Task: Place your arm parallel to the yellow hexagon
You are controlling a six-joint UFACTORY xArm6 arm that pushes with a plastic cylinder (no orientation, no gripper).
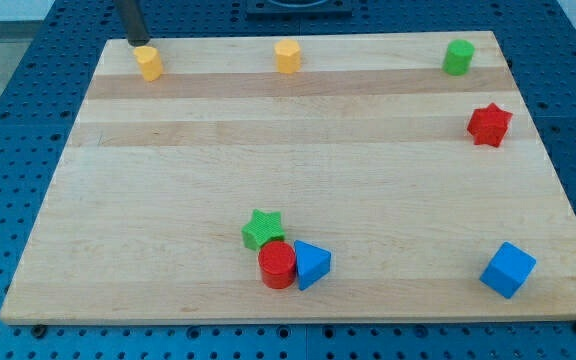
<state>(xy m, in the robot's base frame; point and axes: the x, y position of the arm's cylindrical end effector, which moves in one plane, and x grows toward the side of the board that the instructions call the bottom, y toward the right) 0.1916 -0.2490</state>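
Note:
A yellow hexagon [287, 56] stands near the view's top edge of the wooden board [168, 200], a little left of the middle. A second yellow block [149, 62], its shape unclear, stands at the top left corner. My rod comes down from the view's top left, and my tip [139, 44] rests at the board's top edge, just above and slightly left of that second yellow block, close to it. The tip is far to the left of the yellow hexagon, at about the same height in the view.
A green block [458, 57] stands at the top right and a red star [489, 124] below it. A green star [262, 229], red cylinder [277, 265] and blue triangle [311, 264] cluster at the bottom middle. A blue cube [508, 269] sits bottom right.

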